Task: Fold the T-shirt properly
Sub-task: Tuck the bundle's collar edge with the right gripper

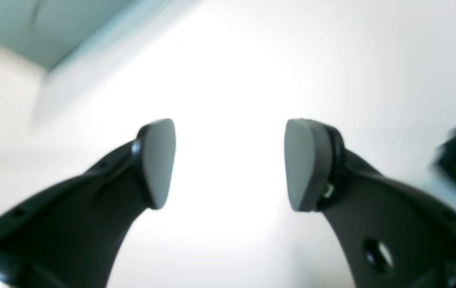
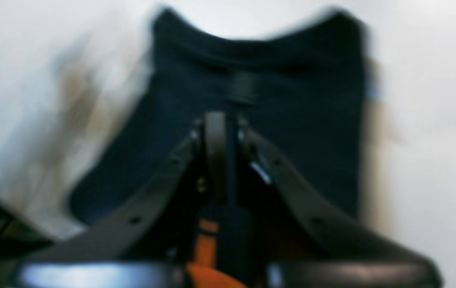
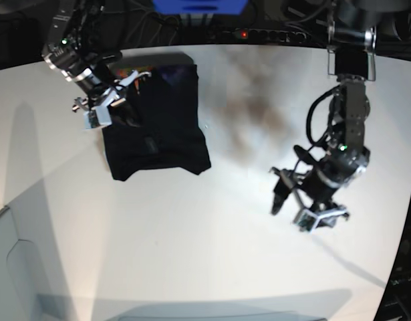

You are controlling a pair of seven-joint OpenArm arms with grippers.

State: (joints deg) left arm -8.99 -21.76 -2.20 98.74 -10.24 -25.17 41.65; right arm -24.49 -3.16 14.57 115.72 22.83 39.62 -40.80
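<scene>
On the white table [image 3: 192, 227], right gripper [image 2: 228, 120] clenched over black T-shirt [image 3: 158, 134], left gripper [image 1: 230, 164] released, well apart.

t-shirt [image 3: 158, 137] | black; folded into a compact rectangle | flat on white table, far-left area

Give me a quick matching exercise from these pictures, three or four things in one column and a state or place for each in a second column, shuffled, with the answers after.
Column one:
1. left gripper
2. right gripper
3. T-shirt
4. table

Column two:
A. black, lying in a folded bundle
B. jaws apart, nothing between them
C. white, with a brownish smudge
D. jaws together, over the black cloth

Pairs: 1-B, 2-D, 3-A, 4-C
</scene>
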